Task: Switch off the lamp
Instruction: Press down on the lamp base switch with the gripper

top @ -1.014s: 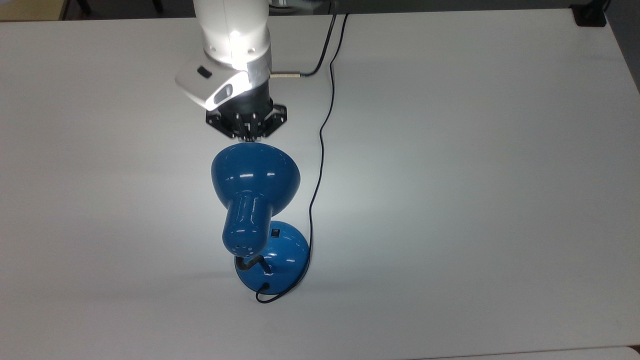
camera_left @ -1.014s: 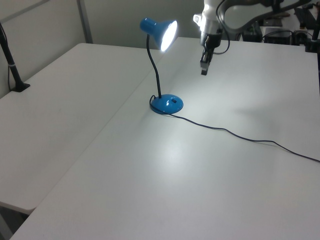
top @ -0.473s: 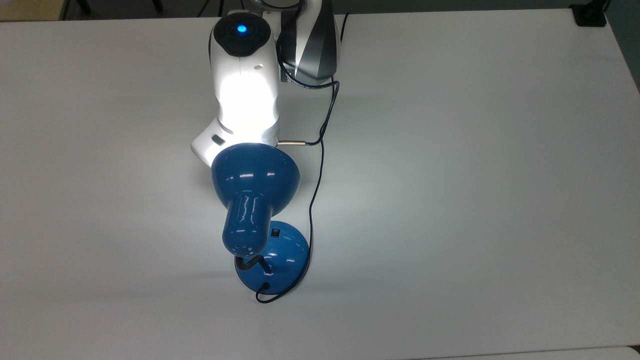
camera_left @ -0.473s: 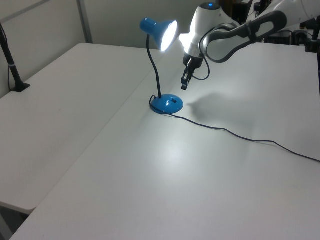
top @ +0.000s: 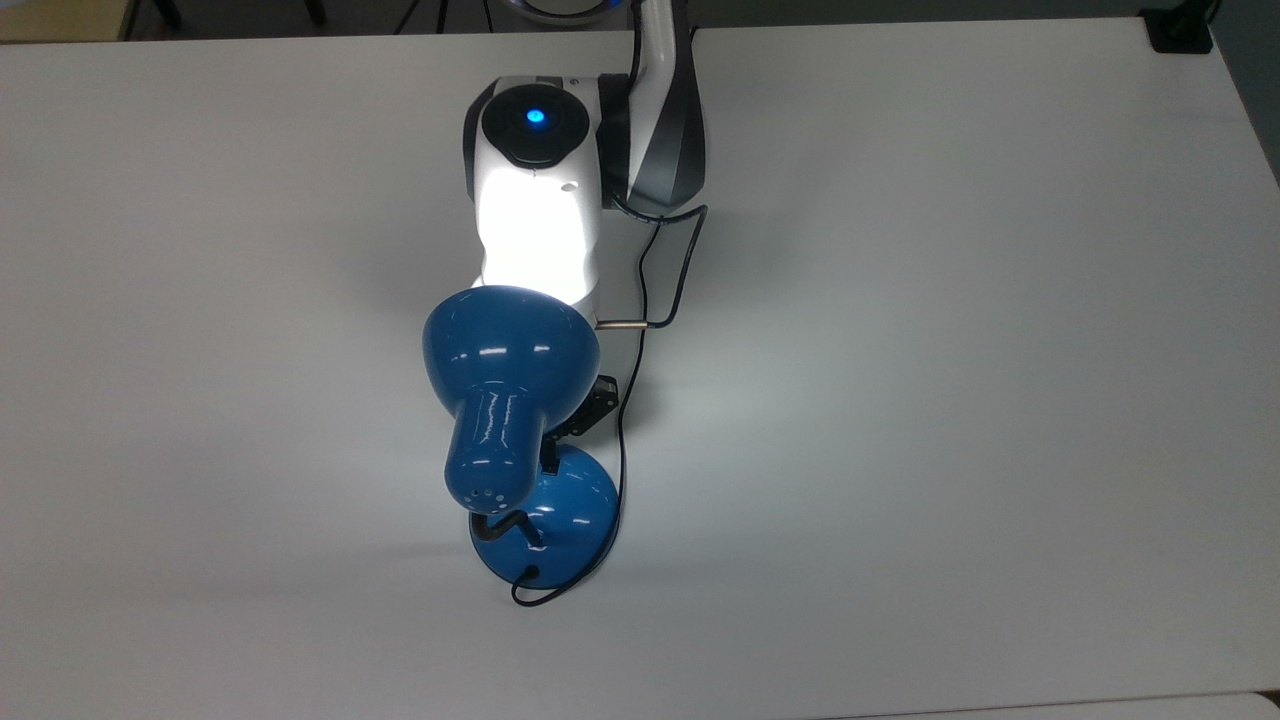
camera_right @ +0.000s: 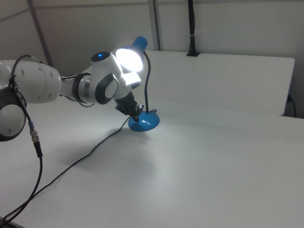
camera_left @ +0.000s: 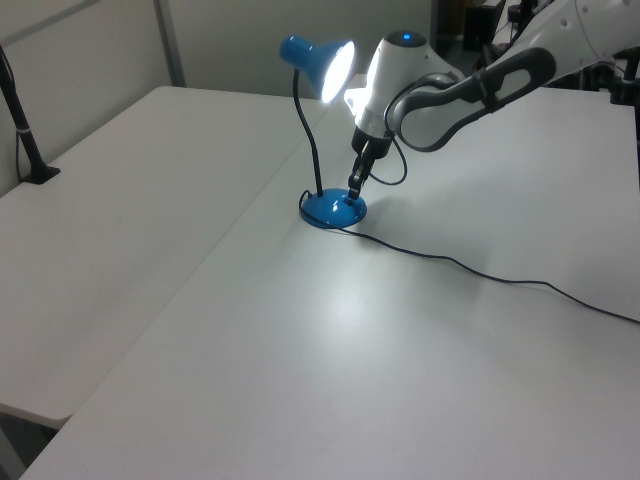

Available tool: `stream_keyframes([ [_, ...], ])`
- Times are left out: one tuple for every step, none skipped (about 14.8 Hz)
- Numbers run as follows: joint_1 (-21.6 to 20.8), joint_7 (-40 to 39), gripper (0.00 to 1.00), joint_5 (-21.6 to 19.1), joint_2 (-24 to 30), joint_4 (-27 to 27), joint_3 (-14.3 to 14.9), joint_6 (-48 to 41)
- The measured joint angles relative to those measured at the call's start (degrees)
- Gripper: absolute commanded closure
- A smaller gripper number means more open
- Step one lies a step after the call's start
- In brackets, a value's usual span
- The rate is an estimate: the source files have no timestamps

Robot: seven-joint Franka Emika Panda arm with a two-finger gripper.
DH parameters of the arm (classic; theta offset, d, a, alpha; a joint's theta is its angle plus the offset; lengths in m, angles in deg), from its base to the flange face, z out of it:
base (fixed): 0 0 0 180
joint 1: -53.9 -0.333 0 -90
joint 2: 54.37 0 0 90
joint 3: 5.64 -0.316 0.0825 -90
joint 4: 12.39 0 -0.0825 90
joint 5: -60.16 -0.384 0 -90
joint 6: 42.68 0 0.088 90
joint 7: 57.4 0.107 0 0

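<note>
Since half a second ago the arm has swung in under the lamp's shade and lowered its pincer (camera_left: pixel 354 190) from mid-air down to the blue base; a second ago it hung well above the table, clear of the lamp. Nearest in the top view, the lamp (top: pixel 512 390) stands on the white table (top: pixel 950 400), its round domed base (top: pixel 575 510) toward the top view's bottom edge, with the thin black cord (top: pixel 622 440) looping out from the rim and running up the table past the arm. The black bendy neck (camera_left: pixel 305 130) rises from the base and carries the bell-shaped shade (camera_left: pixel 320 62), which is lit and throws a bright glare onto the white arm (top: pixel 540 220) just behind it. In the left view the pincer tip sits at the top of the base, where the switch is; whether it touches I cannot tell, nor whether its fingers are apart or together. In the right view the pincer (camera_right: pixel 135 112) points down at the base (camera_right: pixel 144 122) from the right view's left. Farther back, a black post (camera_right: pixel 191 28) stands at the table's far edge.
</note>
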Motion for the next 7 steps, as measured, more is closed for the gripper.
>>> stream_keyframes([
  [-0.1,0.2,1.0,0.0,-0.4,0.3,0.0,0.2],
  [-0.2,0.2,1.0,0.0,-0.8,0.7,0.0,0.2],
  [-0.2,0.2,1.0,0.0,-1.0,1.0,0.0,0.2],
  [-0.2,0.2,1.0,0.0,-1.1,1.1,0.0,0.2],
  [-0.2,0.2,1.0,0.2,-1.1,1.1,0.0,0.2],
  [-0.3,0.2,1.0,0.5,-1.2,1.1,0.0,0.2],
  [-0.4,0.2,1.0,0.9,-1.2,1.1,0.0,0.2],
])
